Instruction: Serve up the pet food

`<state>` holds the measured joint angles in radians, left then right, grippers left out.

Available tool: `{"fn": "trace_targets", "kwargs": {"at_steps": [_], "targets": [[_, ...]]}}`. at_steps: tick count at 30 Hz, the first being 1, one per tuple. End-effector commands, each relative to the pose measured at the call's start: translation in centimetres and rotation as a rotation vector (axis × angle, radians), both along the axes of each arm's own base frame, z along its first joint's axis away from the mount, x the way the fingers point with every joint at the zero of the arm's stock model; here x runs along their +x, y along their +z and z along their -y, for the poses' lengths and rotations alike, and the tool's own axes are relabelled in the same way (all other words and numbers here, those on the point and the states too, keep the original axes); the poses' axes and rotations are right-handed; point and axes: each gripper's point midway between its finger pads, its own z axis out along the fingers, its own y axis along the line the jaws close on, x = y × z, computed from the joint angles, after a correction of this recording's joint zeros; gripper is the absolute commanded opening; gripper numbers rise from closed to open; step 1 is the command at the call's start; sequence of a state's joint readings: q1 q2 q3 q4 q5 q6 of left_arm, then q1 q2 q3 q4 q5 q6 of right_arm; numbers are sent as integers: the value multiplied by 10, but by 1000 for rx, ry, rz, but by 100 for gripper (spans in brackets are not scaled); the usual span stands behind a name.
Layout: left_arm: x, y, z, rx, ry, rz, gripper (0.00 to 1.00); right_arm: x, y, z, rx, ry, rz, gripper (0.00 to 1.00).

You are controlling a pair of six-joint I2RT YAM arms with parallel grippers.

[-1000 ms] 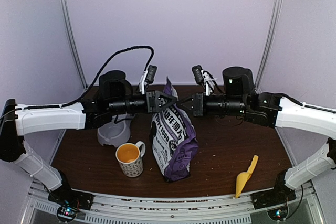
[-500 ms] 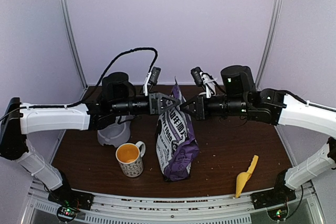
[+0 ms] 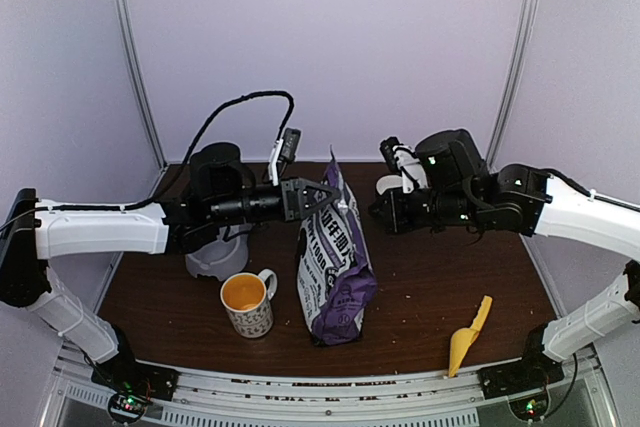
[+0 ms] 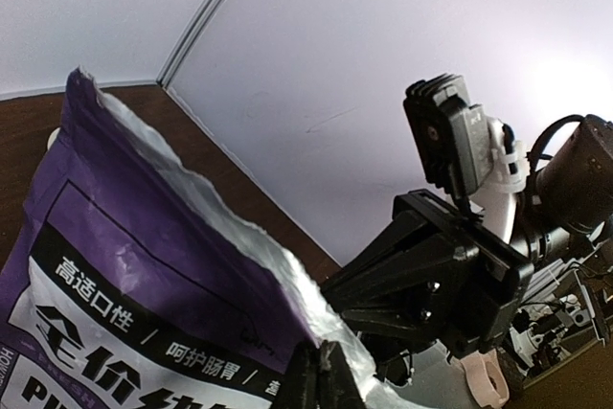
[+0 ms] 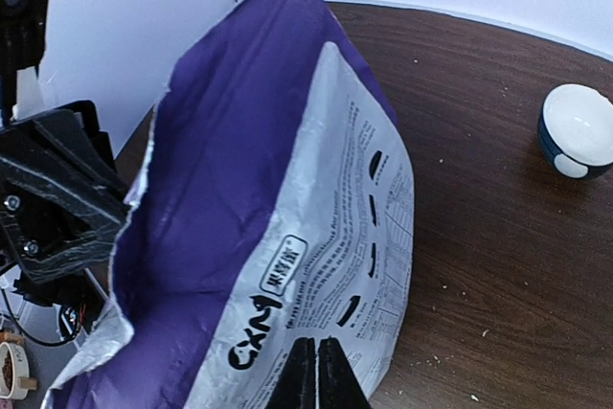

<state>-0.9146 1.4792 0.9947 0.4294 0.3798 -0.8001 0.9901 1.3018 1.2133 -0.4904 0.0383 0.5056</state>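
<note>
Since the earlier frame, drawn back rightward and clear of the pet food bag (image 3: 335,267): right gripper (image 5: 316,347), jaws closed on nothing. Left gripper (image 4: 321,352) jaws pinched on the bag's torn top edge, with bare table (image 3: 440,277) to the right, mug (image 3: 247,305) and grey bowl (image 3: 213,255) close on the left, and yellow scoop (image 3: 468,335) near the front edge. Pet food itself hidden inside the bag, with the print cut off in the left wrist view; bag upright mid-table, long axis vertical, mouth pointing up.
</note>
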Motion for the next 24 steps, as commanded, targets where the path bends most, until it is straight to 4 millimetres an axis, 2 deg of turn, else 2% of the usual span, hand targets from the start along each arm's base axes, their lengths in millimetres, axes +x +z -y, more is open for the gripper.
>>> {"fn": "trace_targets", "kwargs": {"at_steps": [1, 4, 11, 13, 17, 21, 24], "targets": [[-6, 40, -5, -99, 6, 124, 0, 6, 5, 11, -4, -93, -8, 0], [-8, 40, -4, -97, -5, 130, 0, 3, 19, 6, 59, -71, -6, 0], [-17, 48, 0, -105, -38, 160, 0, -6, 61, -6, 159, 3, 11, 40], [-20, 51, 2, -106, -46, 174, 0, -4, 66, -8, 167, 0, 13, 45], [-22, 53, 3, -99, -51, 190, 0, 2, 72, -13, 161, -17, 14, 45], [-22, 53, 3, -92, -52, 194, 0, 4, 78, -25, 179, 6, 7, 33], [-22, 52, 3, -90, -52, 196, 0, 8, 76, -30, 164, 4, 1, 29]]}}
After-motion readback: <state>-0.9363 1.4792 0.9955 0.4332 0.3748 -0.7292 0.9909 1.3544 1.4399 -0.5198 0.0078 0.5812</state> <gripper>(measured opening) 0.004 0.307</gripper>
